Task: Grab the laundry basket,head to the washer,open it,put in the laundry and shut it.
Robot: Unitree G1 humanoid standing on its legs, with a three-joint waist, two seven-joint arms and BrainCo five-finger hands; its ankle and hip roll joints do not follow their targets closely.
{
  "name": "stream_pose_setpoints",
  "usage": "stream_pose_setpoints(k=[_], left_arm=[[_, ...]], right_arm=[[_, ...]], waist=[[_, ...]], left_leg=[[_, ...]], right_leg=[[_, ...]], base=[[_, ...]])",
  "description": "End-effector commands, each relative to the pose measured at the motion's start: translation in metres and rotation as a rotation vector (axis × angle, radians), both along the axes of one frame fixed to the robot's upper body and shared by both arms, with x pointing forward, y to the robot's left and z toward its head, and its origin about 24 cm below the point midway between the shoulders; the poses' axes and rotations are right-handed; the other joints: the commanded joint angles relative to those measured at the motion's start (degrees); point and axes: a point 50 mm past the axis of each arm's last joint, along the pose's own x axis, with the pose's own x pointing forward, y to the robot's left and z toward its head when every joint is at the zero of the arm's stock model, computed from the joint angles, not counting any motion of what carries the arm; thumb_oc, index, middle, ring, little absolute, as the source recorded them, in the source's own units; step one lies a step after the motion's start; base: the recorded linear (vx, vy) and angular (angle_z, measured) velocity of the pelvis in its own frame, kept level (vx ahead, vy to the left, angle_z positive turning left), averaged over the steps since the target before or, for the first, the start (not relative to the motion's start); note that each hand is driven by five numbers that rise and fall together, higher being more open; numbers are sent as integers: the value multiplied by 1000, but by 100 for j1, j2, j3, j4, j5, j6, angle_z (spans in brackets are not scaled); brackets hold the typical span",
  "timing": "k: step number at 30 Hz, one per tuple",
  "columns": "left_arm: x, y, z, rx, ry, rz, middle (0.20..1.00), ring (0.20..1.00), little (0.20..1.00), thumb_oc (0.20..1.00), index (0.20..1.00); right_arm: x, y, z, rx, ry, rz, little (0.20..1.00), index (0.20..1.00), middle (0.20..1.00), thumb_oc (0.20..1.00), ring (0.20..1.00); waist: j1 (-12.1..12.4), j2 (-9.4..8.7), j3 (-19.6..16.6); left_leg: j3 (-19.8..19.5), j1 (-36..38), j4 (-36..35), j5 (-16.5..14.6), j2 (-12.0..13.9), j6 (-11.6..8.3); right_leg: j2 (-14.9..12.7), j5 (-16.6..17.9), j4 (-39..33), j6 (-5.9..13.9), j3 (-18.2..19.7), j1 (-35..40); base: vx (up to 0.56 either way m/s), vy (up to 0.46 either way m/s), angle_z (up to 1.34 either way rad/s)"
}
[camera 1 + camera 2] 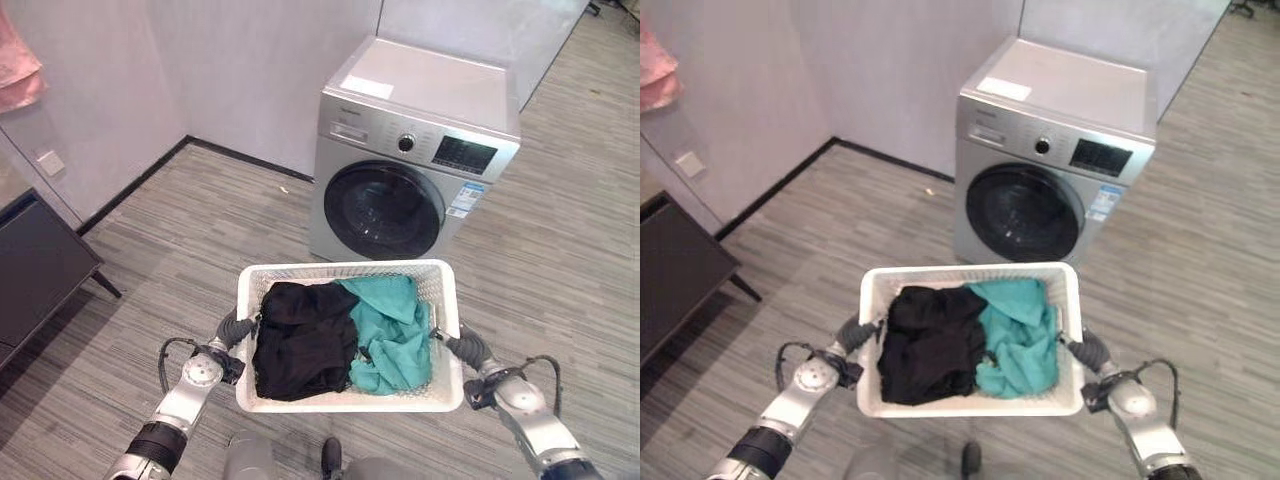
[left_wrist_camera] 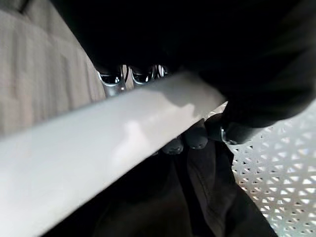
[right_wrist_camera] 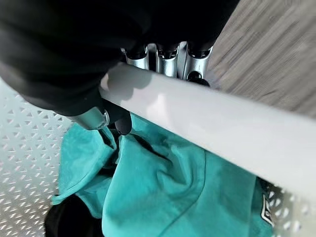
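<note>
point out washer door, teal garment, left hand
washer door (image 1: 383, 210): left eye view, middle of the dark round glass.
teal garment (image 1: 393, 330): left eye view, middle of the cloth.
left hand (image 1: 234, 328): left eye view, dark cover at the basket's rim.

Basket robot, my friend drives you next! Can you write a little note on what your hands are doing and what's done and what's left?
Left hand: curled round the left rim of the basket.
Right hand: curled round the right rim.
The basket is held up in front of the robot, with black clothes and teal clothes inside.
The washer stands ahead, its door shut.
Done: basket grabbed.
Left: reach the washer, open it, load the clothes, shut it.
</note>
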Motion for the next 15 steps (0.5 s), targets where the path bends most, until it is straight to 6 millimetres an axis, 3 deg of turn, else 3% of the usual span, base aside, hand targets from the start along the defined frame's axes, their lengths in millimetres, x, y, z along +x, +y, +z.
stream_pose_setpoints(k=[1,5,8,12,13,15], left_arm=[[12,51,40,36,-183,163,200,200,200,200,200],[7,60,38,59,-176,189,200,200,200,200,200],[-2,73,35,105,-166,213,200,200,200,200,200],[-5,83,43,153,-181,205,200,200,200,200,200],[-3,90,55,189,-215,214,200,200,200,200,200],[-3,91,59,199,-229,217,200,200,200,200,200]], right_arm=[[17,-25,40,28,-186,-77,200,200,200,200,200],[22,-6,30,80,-165,-49,200,200,200,200,200],[17,7,22,123,-144,-29,200,200,200,200,200],[8,3,17,146,-147,-74,200,200,200,200,200],[5,-2,19,132,-158,-104,200,200,200,200,200],[4,-3,20,131,-166,-112,200,200,200,200,200]], waist=[[363,164,-151],[500,206,-220],[546,187,-528],[481,107,-708],[368,155,-672],[311,205,-619]], left_leg=[[-115,-595,-734,572,99,92],[10,-520,-1034,652,259,35],[151,-427,-183,451,40,110],[293,-84,67,-103,-327,440],[339,144,52,-279,-414,621],[394,287,27,-361,-407,712]], right_leg=[[16,-981,455,503,124,520],[-112,-1221,575,610,339,748],[-606,-1248,828,847,522,911],[-927,-591,1818,1136,779,637],[-912,-58,2712,1225,801,275],[-871,72,3187,1261,736,54]], base=[[281,162,-35],[269,264,-58],[392,412,-68],[305,363,-57],[190,320,-5],[94,233,1]])
